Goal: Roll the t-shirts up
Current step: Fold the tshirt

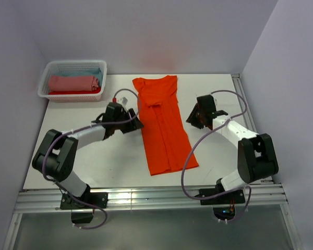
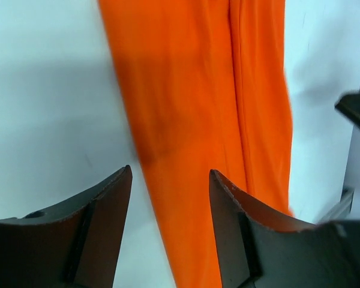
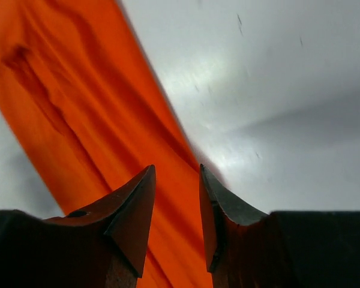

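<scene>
A bright orange t-shirt (image 1: 164, 130) lies flat on the white table, folded lengthwise into a long strip with its collar at the far end. My left gripper (image 1: 136, 124) hovers at the strip's left edge, about halfway along. In the left wrist view its jaws (image 2: 171, 171) stand open with the orange cloth (image 2: 198, 90) below them and nothing held. My right gripper (image 1: 194, 119) is just off the right edge of the strip. In the right wrist view it (image 3: 176, 168) is open by a narrower gap above the cloth's edge (image 3: 66, 90), holding nothing.
A white lattice basket (image 1: 75, 62) stands at the far left corner of the table. It holds a salmon-pink roll (image 1: 73, 82), a light blue cloth (image 1: 96, 73) and a red one (image 1: 68, 92). Walls close off the left, back and right sides.
</scene>
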`<state>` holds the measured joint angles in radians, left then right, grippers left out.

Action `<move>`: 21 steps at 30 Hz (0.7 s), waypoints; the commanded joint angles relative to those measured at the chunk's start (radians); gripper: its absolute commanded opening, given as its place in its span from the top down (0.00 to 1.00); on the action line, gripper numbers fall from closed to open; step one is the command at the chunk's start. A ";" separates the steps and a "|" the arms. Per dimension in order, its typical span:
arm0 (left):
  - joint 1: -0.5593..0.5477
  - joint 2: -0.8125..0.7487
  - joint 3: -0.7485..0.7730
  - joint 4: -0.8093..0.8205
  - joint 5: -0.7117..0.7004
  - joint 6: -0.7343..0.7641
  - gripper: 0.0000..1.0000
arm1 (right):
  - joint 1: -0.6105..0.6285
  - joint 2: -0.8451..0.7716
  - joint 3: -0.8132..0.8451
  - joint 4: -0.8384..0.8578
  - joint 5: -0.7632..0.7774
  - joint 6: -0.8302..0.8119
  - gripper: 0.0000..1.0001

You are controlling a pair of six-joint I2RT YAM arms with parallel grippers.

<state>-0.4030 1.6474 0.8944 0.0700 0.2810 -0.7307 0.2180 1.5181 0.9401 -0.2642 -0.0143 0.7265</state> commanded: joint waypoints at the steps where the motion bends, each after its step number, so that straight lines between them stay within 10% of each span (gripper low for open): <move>1: -0.088 -0.115 -0.162 0.057 -0.069 -0.056 0.41 | 0.053 -0.074 -0.085 -0.128 0.135 -0.024 0.58; 11: -0.287 -0.356 -0.434 0.071 -0.160 -0.203 0.39 | 0.279 -0.341 -0.366 -0.248 0.186 0.137 0.56; 21: -0.387 -0.255 -0.466 0.188 -0.152 -0.263 0.39 | 0.415 -0.476 -0.472 -0.317 0.232 0.275 0.58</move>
<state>-0.7563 1.3487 0.4236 0.2142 0.1455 -0.9668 0.5949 1.0748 0.4763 -0.5472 0.1547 0.9379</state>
